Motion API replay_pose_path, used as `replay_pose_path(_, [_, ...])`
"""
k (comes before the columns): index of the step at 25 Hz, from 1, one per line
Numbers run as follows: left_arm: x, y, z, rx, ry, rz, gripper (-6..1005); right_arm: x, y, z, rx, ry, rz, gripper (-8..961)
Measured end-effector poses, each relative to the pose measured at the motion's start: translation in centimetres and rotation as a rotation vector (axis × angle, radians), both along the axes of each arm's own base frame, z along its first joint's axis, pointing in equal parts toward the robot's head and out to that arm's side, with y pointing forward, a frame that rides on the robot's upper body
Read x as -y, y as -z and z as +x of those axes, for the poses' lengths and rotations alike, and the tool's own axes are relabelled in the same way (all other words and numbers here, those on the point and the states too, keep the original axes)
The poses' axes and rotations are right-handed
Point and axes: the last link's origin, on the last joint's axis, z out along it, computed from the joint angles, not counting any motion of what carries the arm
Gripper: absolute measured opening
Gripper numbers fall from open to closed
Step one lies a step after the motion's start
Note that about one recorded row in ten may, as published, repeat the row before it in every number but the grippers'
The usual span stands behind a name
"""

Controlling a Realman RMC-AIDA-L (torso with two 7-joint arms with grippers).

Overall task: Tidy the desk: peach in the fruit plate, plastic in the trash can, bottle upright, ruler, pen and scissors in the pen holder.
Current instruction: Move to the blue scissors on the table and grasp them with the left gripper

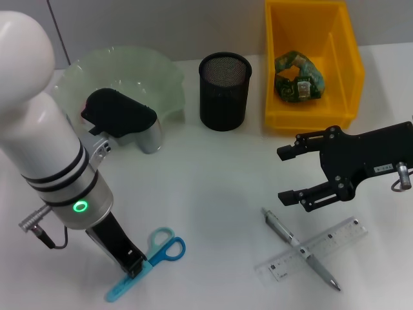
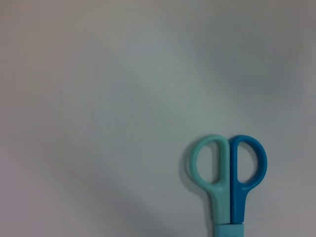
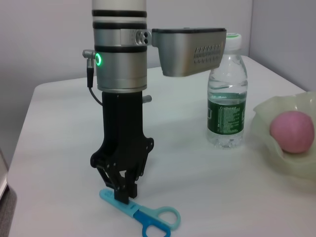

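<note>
At about seven o'clock on the white desk [image 1: 213, 187], nearest the robot, the left gripper [image 1: 134, 265] stands upright with its black jaws drawn narrow onto the sheathed blade end of the light-and-dark-blue plastic-handled scissors [image 1: 151, 255], which lie flat with the finger loops pointing toward one o'clock. At about five o'clock a grey metal pen [image 1: 301, 249] lies crossed over a clear plastic ruler [image 1: 316, 248], the two touching. Just beyond them, at about three o'clock, the right gripper [image 1: 289, 174] hovers with its black jaws spread wide and holding nothing, apart from the pen beneath it. Farther back, at twelve o'clock, a black mesh pen holder [image 1: 224, 90] stands upright. At about ten o'clock sits a pale green wavy-rimmed fruit plate [image 1: 161, 77], and the right wrist view shows a pink peach [image 3: 292, 132] resting in it, with a clear plastic water bottle with a green label [image 3: 226, 106] standing upright beside it. At about one o'clock, farthest off, a yellow plastic bin [image 1: 310, 64] holds a crumpled green plastic wrapper [image 1: 298, 77]
</note>
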Motion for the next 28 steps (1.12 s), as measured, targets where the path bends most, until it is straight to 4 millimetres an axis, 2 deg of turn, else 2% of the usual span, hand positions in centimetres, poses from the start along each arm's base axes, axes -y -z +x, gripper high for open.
replay_pose_path(3, [-0.3,-0.4,0.3,0.015,-0.006,0.005,128,0.0,0.0,0.0,0.000,0.000,0.000,828])
replay_pose_path(13, [-1.0,-0.5,1.5,0.049,0.027,0.024,147,0.0,-0.2,0.2,0.002,0.003,0.011,827])
replay_pose_path(24, [-0.4,0.6,2.1,0.062,0.086,-0.019,450,-0.2,-0.4,0.2,0.005,0.001,0.018,827])
replay_pose_path(28, [-0.3,1.0,2.0,0.058,0.103,-0.024,450,-0.2,-0.4,0.3,0.006,0.005,0.020,827])
